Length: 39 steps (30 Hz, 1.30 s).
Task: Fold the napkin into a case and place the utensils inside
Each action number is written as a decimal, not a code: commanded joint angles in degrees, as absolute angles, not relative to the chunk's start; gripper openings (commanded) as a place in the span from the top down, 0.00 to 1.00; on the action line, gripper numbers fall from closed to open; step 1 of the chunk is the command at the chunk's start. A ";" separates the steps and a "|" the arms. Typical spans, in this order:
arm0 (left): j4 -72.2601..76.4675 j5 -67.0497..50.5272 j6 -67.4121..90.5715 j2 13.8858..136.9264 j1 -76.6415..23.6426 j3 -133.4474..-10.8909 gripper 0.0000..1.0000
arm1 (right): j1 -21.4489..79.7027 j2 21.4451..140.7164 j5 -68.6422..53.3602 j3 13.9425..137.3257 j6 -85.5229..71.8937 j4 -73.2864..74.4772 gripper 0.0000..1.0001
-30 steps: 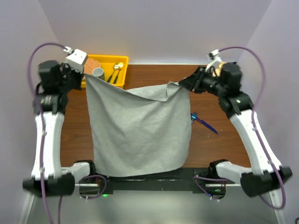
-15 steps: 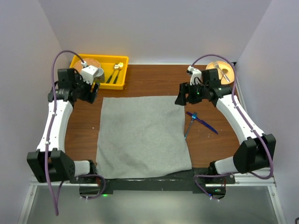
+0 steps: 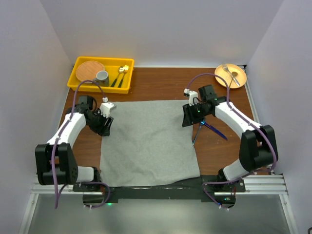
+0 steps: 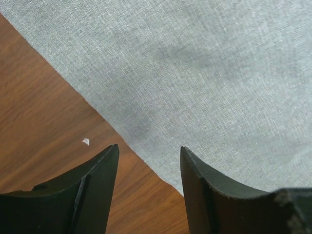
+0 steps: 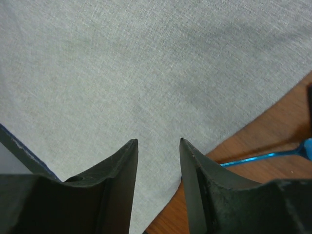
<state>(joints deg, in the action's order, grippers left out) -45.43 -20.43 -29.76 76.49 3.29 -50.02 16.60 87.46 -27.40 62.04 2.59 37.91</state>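
The left end effector (image 4: 149,148) is hanging released, its two dark, wedge-shaped matte fingers standing apart with nothing between them; one finger is sitting over bare wood and the other over cloth, so the napkin's (image 4: 204,73) straight left edge is running through the gap. The right end effector (image 5: 158,141) is likewise released and gripping nothing, its black, slightly scuffed fingers poised over the cloth close to its right edge. The napkin is lying spread out flat and unfolded in the middle of the table (image 3: 156,85), a plain mid-grey, roughly square sheet with a fine woven grain and only faint soft ripples showing in the wrist views. The table is showing a smooth reddish-brown wood surface with streaky grain, and a tiny white speck (image 4: 86,141) is lying on it just beside the left fingers. The utensils (image 3: 209,128), slim with glossy blue handles, are lying on the wood just beside the napkin's right edge, one piece crossing the other, near the right end effector. Farther out, a yellow plastic tray (image 3: 105,59) at the far left corner is holding a round tan disc (image 3: 90,70), a grey cup (image 3: 102,76) and dark-handled gold-headed cutlery (image 3: 120,75), while a round orange plate (image 3: 239,80) at the far right is carrying an all-silver fork (image 3: 228,71).
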 commanded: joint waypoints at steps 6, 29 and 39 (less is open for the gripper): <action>-37.36 -15.82 -29.88 88.67 2.81 -53.35 0.51 | 20.21 96.93 -20.75 63.19 0.44 26.28 0.64; -39.02 -16.07 -35.68 86.94 4.13 -62.41 0.45 | 20.04 97.84 -27.50 74.45 5.53 36.47 0.50; -41.67 -24.07 -36.22 75.94 4.31 -56.50 0.33 | 20.13 91.40 -30.68 68.64 7.64 39.11 0.28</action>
